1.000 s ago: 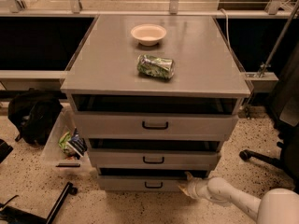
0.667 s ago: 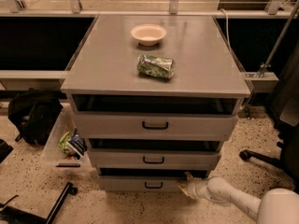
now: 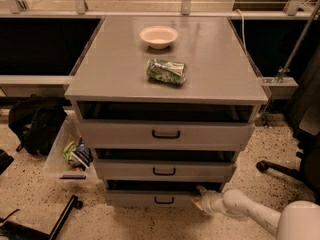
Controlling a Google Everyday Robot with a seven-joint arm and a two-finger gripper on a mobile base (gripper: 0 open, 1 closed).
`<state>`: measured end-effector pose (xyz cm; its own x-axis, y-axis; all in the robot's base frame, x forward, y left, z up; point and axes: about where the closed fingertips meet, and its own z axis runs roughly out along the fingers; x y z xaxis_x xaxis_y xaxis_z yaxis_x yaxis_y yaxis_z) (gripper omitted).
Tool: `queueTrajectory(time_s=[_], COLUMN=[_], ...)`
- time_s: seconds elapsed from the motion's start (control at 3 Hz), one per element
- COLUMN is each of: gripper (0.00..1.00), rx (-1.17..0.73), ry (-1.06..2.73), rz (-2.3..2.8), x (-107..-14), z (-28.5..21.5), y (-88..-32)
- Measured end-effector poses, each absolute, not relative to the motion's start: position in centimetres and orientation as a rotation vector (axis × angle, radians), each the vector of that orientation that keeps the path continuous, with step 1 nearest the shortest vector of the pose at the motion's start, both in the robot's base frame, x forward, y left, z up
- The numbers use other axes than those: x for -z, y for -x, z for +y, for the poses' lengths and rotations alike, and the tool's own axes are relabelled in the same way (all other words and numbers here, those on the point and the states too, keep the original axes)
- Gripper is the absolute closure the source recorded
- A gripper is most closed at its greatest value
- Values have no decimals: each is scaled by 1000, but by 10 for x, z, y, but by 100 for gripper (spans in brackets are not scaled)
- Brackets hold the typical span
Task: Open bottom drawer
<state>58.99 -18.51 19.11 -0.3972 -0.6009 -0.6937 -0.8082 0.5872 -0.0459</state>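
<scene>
My gripper point(image 3: 200, 200): low at the right end of the bottom drawer point(image 3: 142, 199) front; whether it grips anything, I cannot tell. Bottom drawer: lowest of three grey fronts. Cabinet top point(image 3: 110, 64): bowl point(image 3: 158, 36) near back edge, green packet point(image 3: 166, 71) mid-surface.

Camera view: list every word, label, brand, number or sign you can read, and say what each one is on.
No text can be read anywhere.
The green packet on the cabinet top: print too blurred to read.
The packages in the clear bin: too blurred to read.
The bottom drawer, with the end effector at its right end: no label visible.
</scene>
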Motion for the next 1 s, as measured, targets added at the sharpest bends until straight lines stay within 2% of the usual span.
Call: queueTrajectory(time_s=[1.0], gripper=[100], rx=[-397], ry=[1109], rz=[2134], x=[-196], z=[-189], y=[-580])
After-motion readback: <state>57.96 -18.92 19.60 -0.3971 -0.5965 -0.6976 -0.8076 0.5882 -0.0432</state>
